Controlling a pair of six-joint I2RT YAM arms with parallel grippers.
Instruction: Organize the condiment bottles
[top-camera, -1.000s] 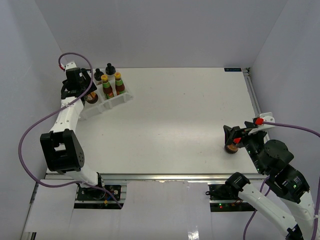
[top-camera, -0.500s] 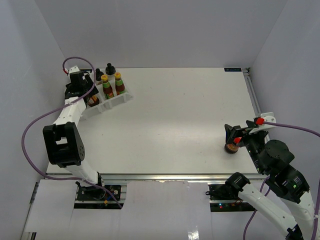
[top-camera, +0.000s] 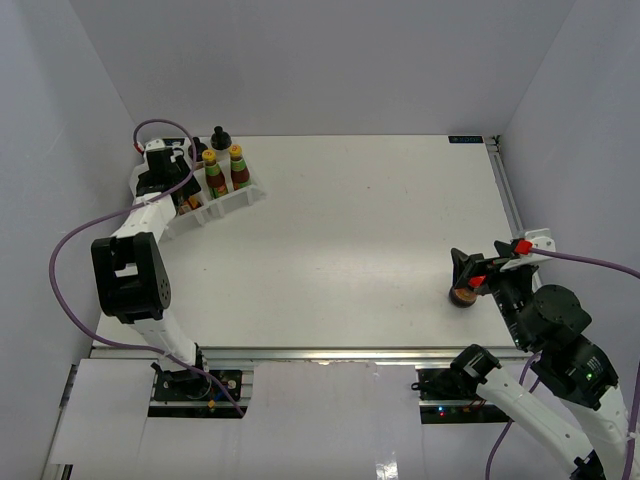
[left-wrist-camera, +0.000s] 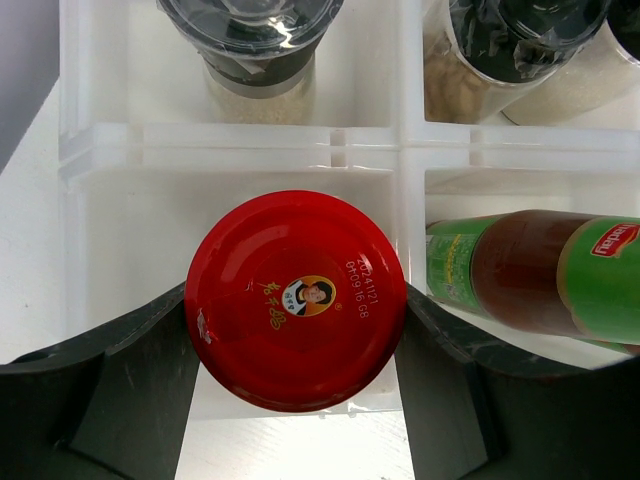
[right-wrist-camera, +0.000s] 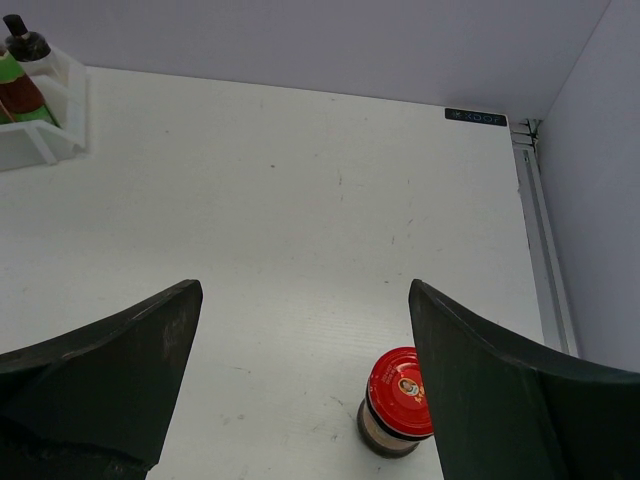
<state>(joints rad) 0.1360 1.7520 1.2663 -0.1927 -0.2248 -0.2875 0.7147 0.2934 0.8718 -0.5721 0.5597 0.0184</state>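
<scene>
The loose jar (top-camera: 462, 296) stands upright on the worktop (top-camera: 360, 220) at the lower right of the top view, just beside the right gripper (right-wrist-camera: 303, 300), which hangs spread wide and empty; in the wrist view this jar sits low and right of centre, close to the right-hand finger, so the gripper would need to shift that way and come down along a vertical axis; this arm is by far the nearer, the other being well apart at the upper left; the jar is squat, with a brownish body and a round red lid bearing a small portrait; the left gripper (left-wrist-camera: 296, 330) pinches a second jar (left-wrist-camera: 295, 270) at its lid, inside the lower-left compartment of the tray (left-wrist-camera: 240, 145), beside a sauce bottle (left-wrist-camera: 530, 270) and below two shakers (left-wrist-camera: 260, 40)
</scene>
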